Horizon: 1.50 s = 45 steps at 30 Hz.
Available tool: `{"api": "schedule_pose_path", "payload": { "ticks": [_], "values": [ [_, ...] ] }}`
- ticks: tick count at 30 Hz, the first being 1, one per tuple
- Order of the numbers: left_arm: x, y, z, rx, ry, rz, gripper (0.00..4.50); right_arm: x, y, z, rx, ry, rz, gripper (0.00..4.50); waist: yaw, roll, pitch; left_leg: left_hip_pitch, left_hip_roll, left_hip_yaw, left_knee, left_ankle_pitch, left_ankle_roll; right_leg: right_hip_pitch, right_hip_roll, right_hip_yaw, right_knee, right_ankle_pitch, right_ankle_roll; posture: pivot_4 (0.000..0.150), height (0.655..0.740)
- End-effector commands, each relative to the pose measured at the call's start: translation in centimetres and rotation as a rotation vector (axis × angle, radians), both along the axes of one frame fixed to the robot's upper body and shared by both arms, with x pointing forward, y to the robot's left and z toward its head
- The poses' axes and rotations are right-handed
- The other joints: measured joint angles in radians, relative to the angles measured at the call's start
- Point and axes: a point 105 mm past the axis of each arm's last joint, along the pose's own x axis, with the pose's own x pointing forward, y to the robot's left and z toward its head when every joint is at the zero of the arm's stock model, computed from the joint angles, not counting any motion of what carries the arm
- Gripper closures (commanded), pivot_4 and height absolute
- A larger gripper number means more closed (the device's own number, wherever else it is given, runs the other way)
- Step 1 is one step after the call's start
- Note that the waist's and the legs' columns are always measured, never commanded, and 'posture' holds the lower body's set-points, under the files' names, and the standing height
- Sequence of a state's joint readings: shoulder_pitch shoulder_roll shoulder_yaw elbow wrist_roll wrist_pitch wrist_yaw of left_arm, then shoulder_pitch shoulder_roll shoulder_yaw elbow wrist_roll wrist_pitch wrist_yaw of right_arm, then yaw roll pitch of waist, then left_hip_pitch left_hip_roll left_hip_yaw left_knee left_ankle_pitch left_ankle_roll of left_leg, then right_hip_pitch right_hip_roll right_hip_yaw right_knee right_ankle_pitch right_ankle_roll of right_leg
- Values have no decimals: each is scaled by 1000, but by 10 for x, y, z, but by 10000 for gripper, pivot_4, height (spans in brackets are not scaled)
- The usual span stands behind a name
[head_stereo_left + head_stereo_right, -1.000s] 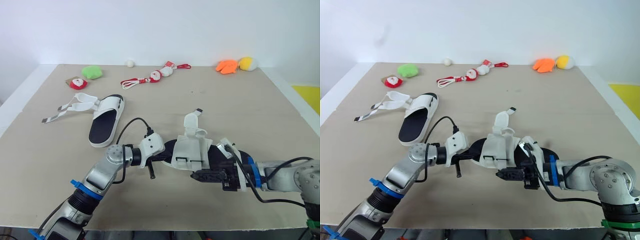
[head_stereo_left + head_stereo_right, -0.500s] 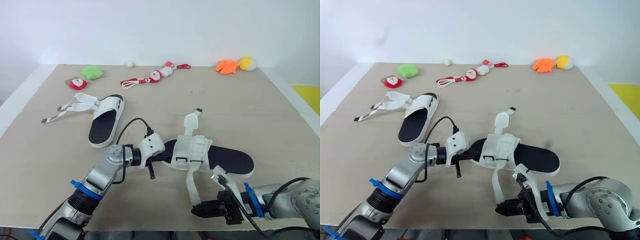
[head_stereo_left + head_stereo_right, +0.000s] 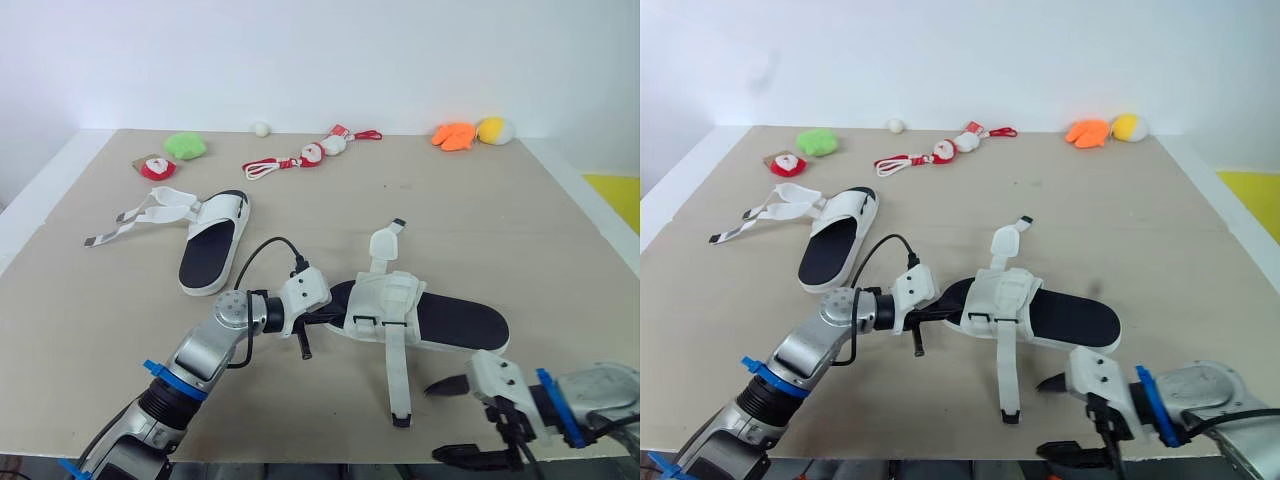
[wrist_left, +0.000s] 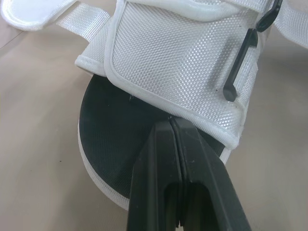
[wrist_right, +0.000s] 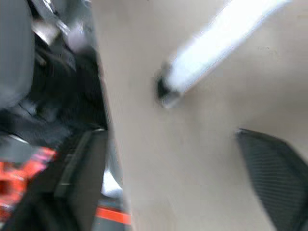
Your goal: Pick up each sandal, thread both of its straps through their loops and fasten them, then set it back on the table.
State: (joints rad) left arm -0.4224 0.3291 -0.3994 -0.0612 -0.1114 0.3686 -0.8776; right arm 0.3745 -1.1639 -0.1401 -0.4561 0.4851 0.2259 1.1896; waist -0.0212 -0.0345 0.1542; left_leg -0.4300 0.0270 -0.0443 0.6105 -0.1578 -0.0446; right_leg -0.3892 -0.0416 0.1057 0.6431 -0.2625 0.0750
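Beige table (image 3: 500,230) against a plain white wall (image 3: 320,60), with a yellow floor patch (image 3: 615,190) off its right side and small toys (image 3: 455,134) along the far edge. Near sandal (image 3: 455,322) lies flat at centre front with one strap (image 3: 397,370) loose toward the front edge; left gripper (image 4: 171,122) jaws pressed together, tips at the edge of its upper. Right gripper (image 3: 455,420) is at the front right edge, jaws spread; second sandal (image 3: 210,255) sits left rear, straps undone.

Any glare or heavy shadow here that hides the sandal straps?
Left eye view: even, diffuse light, no glare on the table; the near sandal casts just a thin soft shadow, and its loose strap and the far sandal read clearly. Left wrist view: the white mesh upper is bright yet its weave shows; the black footbed is dark.
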Motion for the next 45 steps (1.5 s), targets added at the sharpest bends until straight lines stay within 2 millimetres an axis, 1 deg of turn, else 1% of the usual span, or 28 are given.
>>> {"api": "schedule_pose_path", "payload": {
  "ticks": [1, 4, 6, 10, 12, 15, 18, 22, 25, 27, 32, 35, 37, 40, 43, 44, 45],
  "values": [
    [-14, 0, -36, 89, 112, -19, 45000, 12, 2, 21, -3, -288, 143, 302, 0, 0, 0, 0, 0, 0, 0, 0, 0, 0, 0, -1, 0, 0, 0, 1500, 7400],
    [-16, -1, -38, 86, 120, -24, 45000, 25, -2, 25, -66, -515, 254, 302, 0, 1, 0, 0, 0, -1, 0, 0, 0, 1, 0, -1, 0, -1, 1, 1500, 7400],
    [-17, -2, -38, 84, 122, -25, 45000, 33, -4, 27, -104, -705, 363, 302, 0, 0, 0, 0, 0, 0, 0, 0, -1, 2, 0, -1, 0, -1, 1, 1500, 7400],
    [-16, -3, -37, 81, 121, -22, 45000, 41, 6, 36, -127, -1034, 576, 302, 0, 2, 0, 1, -1, -1, 0, 0, -1, 7, 0, -1, 0, -1, 2, 1500, 7400],
    [-15, -3, -37, 80, 119, -20, 45000, 41, 10, 37, -140, -1155, 684, 302, 2, 4, 0, 4, 0, -1, -1, -1, -1, 9, 0, -1, 0, -2, 1, 1500, 7400],
    [-14, -3, -36, 79, 119, -19, 45000, 35, 13, 33, -143, -1248, 817, 302, 2, 4, 0, 6, -1, -1, -1, -1, -1, 14, 0, 0, 0, -3, 1, 1500, 7400],
    [-14, -3, -37, 80, 119, -20, 45000, 31, 17, 32, -120, -1292, 865, 302, 2, 5, 0, 8, -2, -2, -1, -1, -1, 16, -1, 0, 0, -5, 0, 1500, 7400],
    [-13, -2, -36, 80, 116, -18, 45000, 16, 29, 21, -75, -1308, 938, 302, 2, 5, 0, 10, -2, -2, -2, -1, -1, 18, -1, 0, 0, -5, 0, 1500, 7400],
    [-13, -2, -36, 81, 115, -19, 45000, 15, 33, 16, -88, -1317, 954, 302, 1, 5, -1, 11, -2, -1, -2, -1, -1, 18, -1, 1, 0, -5, -1, 1500, 7400],
    [-13, -3, -36, 80, 114, -21, 45000, 18, 37, 10, -121, -1312, 953, 302, 1, 4, -1, 12, -2, -1, -2, -1, -1, 19, -1, 1, 0, -5, -1, 1500, 7400],
    [-13, -3, -36, 81, 113, -21, 45000, 15, 49, 1, -84, -1313, 977, 302, 1, 3, -1, 16, -2, -1, -2, -1, -1, 22, 0, 1, 0, -5, -2, 1500, 7400],
    [-13, -2, -36, 82, 113, -16, 45000, 12, 57, -1, -55, -1308, 984, 302, 0, 2, -1, 23, -1, -1, -4, -1, -2, 24, -1, 1, 0, -6, -4, 1500, 7400],
    [-13, -2, -36, 83, 114, -14, 45000, 10, 58, -1, -45, -1303, 988, 302, 0, 2, -1, 24, -1, -1, -5, -1, -2, 24, -1, 1, 0, -7, -5, 1500, 7400],
    [-13, -1, -37, 84, 114, -10, 45000, -3, 57, -9, -26, -1248, 1012, 302, 1, 2, -1, 24, -1, -1, -6, -1, -2, 24, -1, 1, 0, -7, -6, 1500, 7400],
    [-13, -1, -37, 84, 114, -8, 45000, -9, 53, -15, -26, -1221, 1015, 8371, 2, 2, -1, 24, -2, -1, -7, -2, -3, 25, -1, 1, 0, -9, -5, 1500, 7400],
    [-13, -1, -37, 84, 114, -8, 45000, -9, 52, -16, -26, -1219, 1012, 13828, 2, 2, -1, 24, -2, -1, -7, -3, -3, 25, -1, 1, 0, -9, -5, 1500, 7400],
    [-13, -1, -37, 84, 114, -9, 45000, -9, 52, -17, -27, -1219, 1012, 18143, 2, 2, -1, 24, -2, -1, -7, -3, -3, 26, -1, 1, 0, -10, -5, 1500, 7400]
  ]
}}
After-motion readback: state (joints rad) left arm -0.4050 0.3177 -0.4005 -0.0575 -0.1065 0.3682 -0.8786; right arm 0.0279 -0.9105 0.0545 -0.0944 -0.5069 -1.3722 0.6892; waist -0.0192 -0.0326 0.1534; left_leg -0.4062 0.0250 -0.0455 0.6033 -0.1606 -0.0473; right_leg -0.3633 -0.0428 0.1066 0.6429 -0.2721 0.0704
